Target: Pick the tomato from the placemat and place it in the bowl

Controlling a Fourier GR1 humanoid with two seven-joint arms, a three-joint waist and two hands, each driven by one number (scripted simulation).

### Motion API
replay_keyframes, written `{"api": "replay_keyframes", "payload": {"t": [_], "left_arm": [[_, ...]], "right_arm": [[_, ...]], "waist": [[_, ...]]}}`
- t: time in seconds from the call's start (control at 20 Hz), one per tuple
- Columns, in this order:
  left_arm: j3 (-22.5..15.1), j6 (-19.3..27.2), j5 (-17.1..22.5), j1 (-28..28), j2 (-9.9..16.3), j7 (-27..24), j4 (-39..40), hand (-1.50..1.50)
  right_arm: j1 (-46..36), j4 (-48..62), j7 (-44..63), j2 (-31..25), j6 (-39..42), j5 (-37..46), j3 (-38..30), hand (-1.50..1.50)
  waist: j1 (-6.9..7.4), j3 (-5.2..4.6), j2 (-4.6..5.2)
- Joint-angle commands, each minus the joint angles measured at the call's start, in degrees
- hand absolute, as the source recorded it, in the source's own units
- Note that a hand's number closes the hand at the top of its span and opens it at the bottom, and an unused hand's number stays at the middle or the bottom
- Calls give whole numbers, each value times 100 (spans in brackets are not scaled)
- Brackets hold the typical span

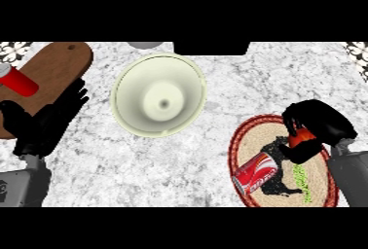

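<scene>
Near the desk's right edge the right hand curls round the tomato over the round placemat, beside a red can, while the bowl sits mid-desk and the left hand rests open at the left edge.

One bowl, pale cream, at 12 o'clock of the counter. One round woven placemat with a red rim, at 4 o'clock. On the placemat: one red soda can lying on its side, one tomato mostly hidden in the fingers, one green marking, part of its printed design. One wooden cutting board at 10 o'clock, one red cup on it. Two black hands: left hand at 9 o'clock, right hand at 3 o'clock.
</scene>
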Motion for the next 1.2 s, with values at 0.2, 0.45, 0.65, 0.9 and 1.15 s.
{"api": "replay_keyframes", "payload": {"t": [0.2, 0.45, 0.65, 0.9, 1.15], "left_arm": [[44, -14, 82, 35, -63, 86, -156, 0], [40, 13, 23, 30, -93, 39, -110, 0], [-118, 223, -271, -143, -292, -149, 185, 0], [18, 2, -146, -64, -157, -283, 247, 0], [21, 24, 25, 28, -217, 132, -65, 0]], "right_arm": [[-112, -2018, 463, -285, 1295, -768, -673, 150], [-709, -3169, 1526, -112, 2377, -1294, -976, 150], [-1472, -3406, 2197, 73, 3016, -1711, -1131, 150], [-2134, -3675, 3583, 1026, 3408, -2399, -1023, 150], [-3154, -3145, 4771, 1745, 3201, -3172, -1265, 150]], "waist": [[-32, -3, -16], [-23, -6, -18], [-5, -8, -3], [-13, -9, -13], [6, -8, -27]]}}
